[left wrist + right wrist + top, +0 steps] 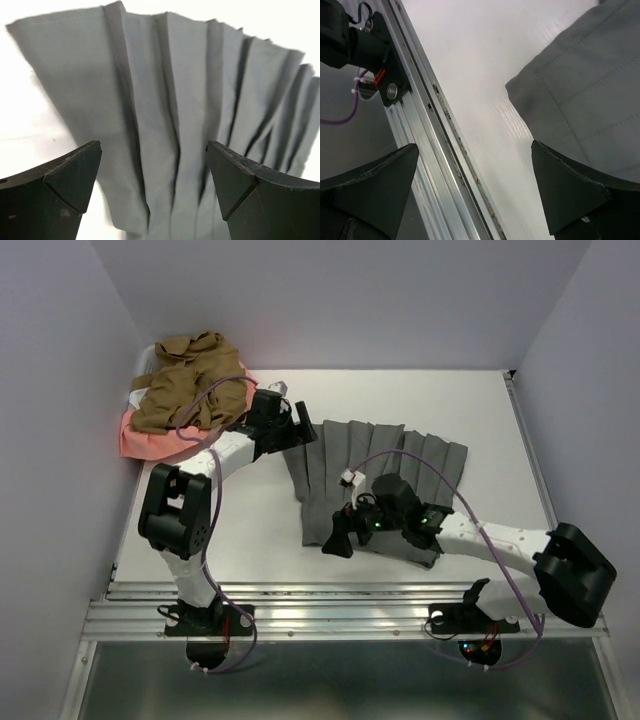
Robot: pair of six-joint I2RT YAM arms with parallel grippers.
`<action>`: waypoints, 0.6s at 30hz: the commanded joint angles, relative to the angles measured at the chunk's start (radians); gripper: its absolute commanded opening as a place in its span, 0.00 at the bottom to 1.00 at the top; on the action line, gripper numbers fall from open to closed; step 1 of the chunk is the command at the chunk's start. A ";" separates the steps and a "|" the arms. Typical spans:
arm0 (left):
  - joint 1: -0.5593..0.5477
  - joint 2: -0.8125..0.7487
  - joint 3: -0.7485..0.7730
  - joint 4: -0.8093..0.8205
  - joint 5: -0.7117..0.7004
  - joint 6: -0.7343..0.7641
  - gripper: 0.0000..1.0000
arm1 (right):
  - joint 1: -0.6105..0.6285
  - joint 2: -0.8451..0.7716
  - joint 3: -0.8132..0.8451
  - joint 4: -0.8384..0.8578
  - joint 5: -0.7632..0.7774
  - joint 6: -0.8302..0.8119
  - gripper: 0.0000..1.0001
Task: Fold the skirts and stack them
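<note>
The grey skirt [385, 480] lies spread flat on the table's middle, its long pleats fanning toward the back; it fills the left wrist view [175, 95]. The tan-brown skirt [190, 390] is bunched at the far left on top of the salmon-pink skirt [140, 440]. My left gripper [306, 430] is open and empty over the grey skirt's far left corner, its jaws [155, 170] straddling the cloth. My right gripper [336, 538] is open and empty at the skirt's near left corner [580, 100], its jaws [475, 175] over bare table.
The table's metal front rail [435, 150] runs just beside my right gripper. Part of a white thing [136, 392] peeks out under the skirt pile at the back left. White walls enclose the table on three sides.
</note>
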 commanded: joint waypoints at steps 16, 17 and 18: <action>0.027 0.330 0.209 -0.071 0.017 0.106 0.99 | 0.163 0.479 0.255 0.225 0.067 -0.049 1.00; 0.028 0.350 0.226 -0.077 0.008 0.112 0.99 | 0.163 0.500 0.254 0.228 0.067 -0.043 1.00; 0.032 0.358 0.229 -0.082 -0.001 0.115 0.99 | 0.163 0.508 0.251 0.229 0.071 -0.034 1.00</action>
